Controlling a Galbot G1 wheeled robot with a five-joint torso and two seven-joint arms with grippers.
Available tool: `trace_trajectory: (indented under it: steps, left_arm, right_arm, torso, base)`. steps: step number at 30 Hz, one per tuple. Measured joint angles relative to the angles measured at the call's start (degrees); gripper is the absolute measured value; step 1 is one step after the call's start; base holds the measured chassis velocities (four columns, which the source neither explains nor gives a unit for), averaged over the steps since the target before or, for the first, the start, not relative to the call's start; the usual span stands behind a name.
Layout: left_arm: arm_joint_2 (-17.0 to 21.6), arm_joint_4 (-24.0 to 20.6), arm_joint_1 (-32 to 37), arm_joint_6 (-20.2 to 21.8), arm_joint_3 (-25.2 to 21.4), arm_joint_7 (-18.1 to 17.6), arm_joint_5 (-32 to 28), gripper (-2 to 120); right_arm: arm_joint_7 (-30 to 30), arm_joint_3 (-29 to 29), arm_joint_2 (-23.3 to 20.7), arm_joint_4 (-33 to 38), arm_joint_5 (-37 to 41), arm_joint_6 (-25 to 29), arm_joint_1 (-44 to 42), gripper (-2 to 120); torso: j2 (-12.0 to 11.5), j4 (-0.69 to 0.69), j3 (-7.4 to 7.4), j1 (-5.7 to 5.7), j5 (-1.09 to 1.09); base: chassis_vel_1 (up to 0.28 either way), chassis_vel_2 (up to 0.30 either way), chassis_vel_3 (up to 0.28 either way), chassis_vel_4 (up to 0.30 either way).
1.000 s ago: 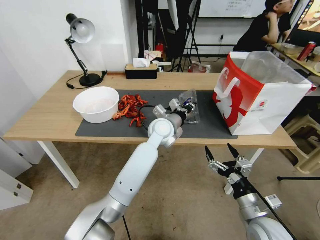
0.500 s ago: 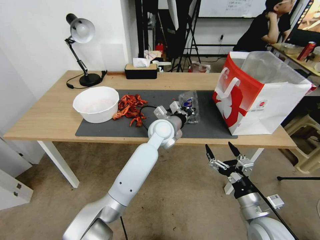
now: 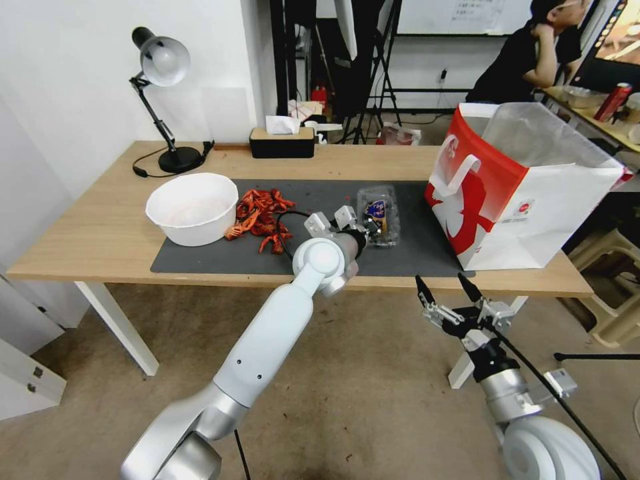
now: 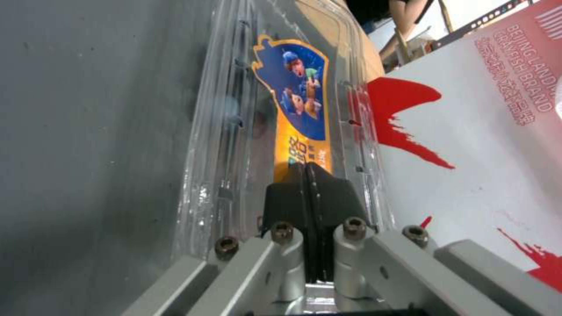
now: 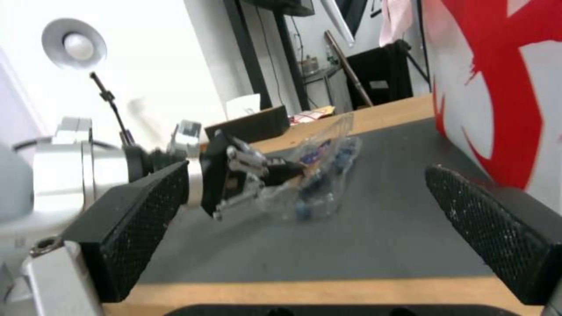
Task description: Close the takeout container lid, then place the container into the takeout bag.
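Note:
The takeout container (image 3: 381,225), a small clear clamshell with dark berries, lies on the grey mat (image 3: 220,257) left of the takeout bag (image 3: 533,200). Its lid (image 4: 281,109), bearing a blue and orange label, is folded down over the box. My left gripper (image 3: 365,230) is shut, fingers (image 4: 293,197) pressed together and resting on the lid's near edge. The right wrist view shows the container (image 5: 322,184) with the left gripper's tips on it, and the red-and-white bag (image 5: 498,66) beside it. My right gripper (image 3: 445,292) is open just in front of the table's front edge, above table height, holding nothing.
A white bowl (image 3: 193,207) and a pile of red crayfish (image 3: 260,217) sit on the mat's left part. A desk lamp (image 3: 163,67) and a tissue box (image 3: 281,141) stand at the back of the wooden table (image 3: 87,240).
The lid has dropped from standing nearly upright to lying over the box, with the left gripper following it down. The right gripper has risen slightly toward the table edge.

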Motion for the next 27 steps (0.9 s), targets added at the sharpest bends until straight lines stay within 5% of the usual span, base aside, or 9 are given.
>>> trace_trajectory:
  steps: [18, 27]
  left_arm:
    - [0.43, 0.13, 0.07, -0.11, 0.23, -0.09, 0.06, 0]
    - [0.43, 0.26, 0.04, -0.2, 0.41, -0.08, 0.07, 0]
  right_arm:
    - [17.72, -3.61, -3.58, 1.28, 36.14, -13.23, 12.93, 100]
    - [26.05, -5.77, -4.11, -2.36, 44.15, -16.1, 22.13, 100]
  torso:
    - [0.0, -0.01, 0.0, 0.0, 0.0]
    - [0.0, 0.0, 0.0, 0.0, 0.0]
  base:
    - [0.0, 0.0, 0.0, 0.0]
    - [0.0, 0.0, 0.0, 0.0]
